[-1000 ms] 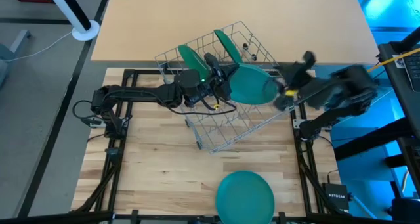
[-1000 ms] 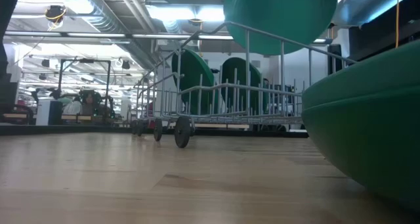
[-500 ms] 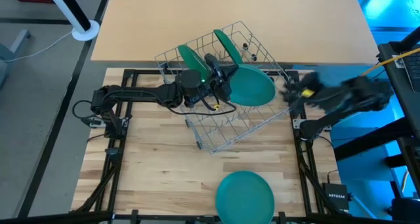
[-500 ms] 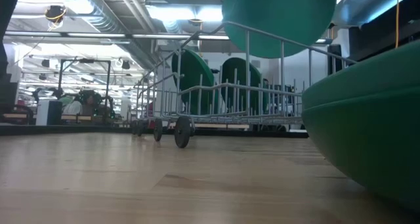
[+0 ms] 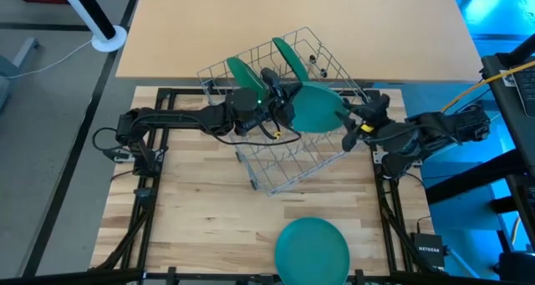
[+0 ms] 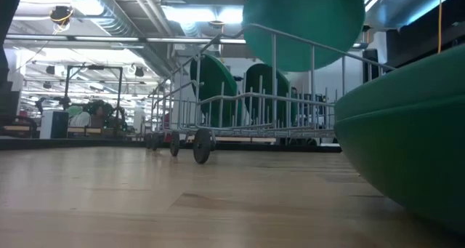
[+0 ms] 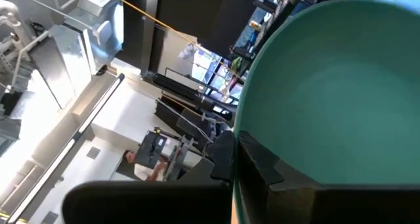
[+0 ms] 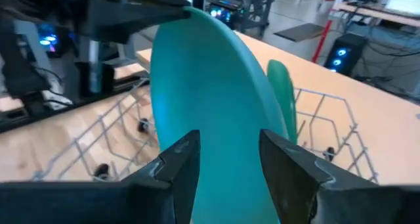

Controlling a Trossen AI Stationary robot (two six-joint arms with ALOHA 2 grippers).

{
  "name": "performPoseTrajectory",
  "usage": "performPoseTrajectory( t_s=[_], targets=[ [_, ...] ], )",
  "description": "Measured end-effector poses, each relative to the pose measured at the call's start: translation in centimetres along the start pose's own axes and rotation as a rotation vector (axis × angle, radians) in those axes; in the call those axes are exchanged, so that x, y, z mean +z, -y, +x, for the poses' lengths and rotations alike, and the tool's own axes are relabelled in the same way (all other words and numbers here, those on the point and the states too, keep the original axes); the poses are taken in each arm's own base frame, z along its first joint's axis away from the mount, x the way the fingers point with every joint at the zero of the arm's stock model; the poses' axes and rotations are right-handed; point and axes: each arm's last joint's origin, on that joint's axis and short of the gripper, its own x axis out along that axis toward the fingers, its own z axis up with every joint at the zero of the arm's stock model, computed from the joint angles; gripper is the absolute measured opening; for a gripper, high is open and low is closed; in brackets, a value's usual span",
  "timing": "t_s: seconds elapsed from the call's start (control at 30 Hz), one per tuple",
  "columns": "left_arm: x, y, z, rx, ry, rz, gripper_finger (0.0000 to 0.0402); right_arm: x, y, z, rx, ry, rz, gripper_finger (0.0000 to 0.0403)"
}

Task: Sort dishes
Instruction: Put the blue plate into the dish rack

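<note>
My left gripper [image 5: 284,108] is shut on a teal plate [image 5: 322,109] that it holds above the silver wire rack [image 5: 288,164]. The plate also shows high in the low view [image 6: 305,22]. My right gripper [image 5: 351,124] is open at that plate's right edge, with one finger on each side of the rim [image 8: 226,106]. Two more plates [image 5: 242,72] [image 5: 288,55] stand on edge in the rack's far slots. Another plate [image 5: 313,247] lies flat on the table near its front edge. My left gripper pinches the plate's left rim [image 7: 262,145], coming level from the table's left. One finger [image 7: 252,165] lies on the plate's hollow face, and the other is on its outer side. The plate is tilted and lifted clear of the rack. My right gripper straddles the right rim [image 8: 230,138]; I cannot tell whether its fingers touch it.
The rack stands askew across the seam between the wooden table [image 5: 209,218] and the tan board [image 5: 251,17] behind it, on small wheels [image 6: 202,145]. The flat plate looms at the right of the low view [image 6: 407,146]. Bare wood lies left of and in front of the rack.
My right arm has come down from a raised pose, drawn back toward the table's right edge, then reached left to the held plate's right rim. My left gripper has kept its hold, and the plate stays above the rack.
</note>
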Motion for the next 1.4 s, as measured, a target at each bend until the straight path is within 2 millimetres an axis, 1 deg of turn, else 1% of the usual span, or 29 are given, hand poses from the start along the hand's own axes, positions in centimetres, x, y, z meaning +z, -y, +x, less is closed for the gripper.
performPoseTrajectory(
  t_s=[0.17,0.47,0.63,0.73,1.13,1.4],
  targets=[
    [-0.3,-0.2,0.2,0.005,-0.008,0.0,0.0,0.4,-0.1,-0.1,0.058,-0.011,-0.002,0.0161],
    [-0.9,-0.2,0.6,-0.001,-0.035,0.001,0.0,0.7,-0.2,-0.2,0.037,0.02,-0.021,0.0161],
    [-1.0,0.0,0.6,-0.018,-0.044,0.002,0.0,1.0,0.1,-0.2,-0.063,0.067,-0.065,0.0161],
    [-1.0,0.0,0.6,-0.017,-0.043,0.0,0.0,0.9,0.1,-0.1,-0.086,0.065,-0.098,0.0161],
    [-0.2,0.3,0.0,-0.028,-0.021,-0.001,0.0,0.2,-1.0,0.9,-0.123,0.029,-0.177,0.0161],
    [0.7,0.7,-0.6,-0.038,0.006,-0.002,0.0,0.0,-1.1,1.0,-0.137,0.017,-0.203,0.0161]
  ],
)
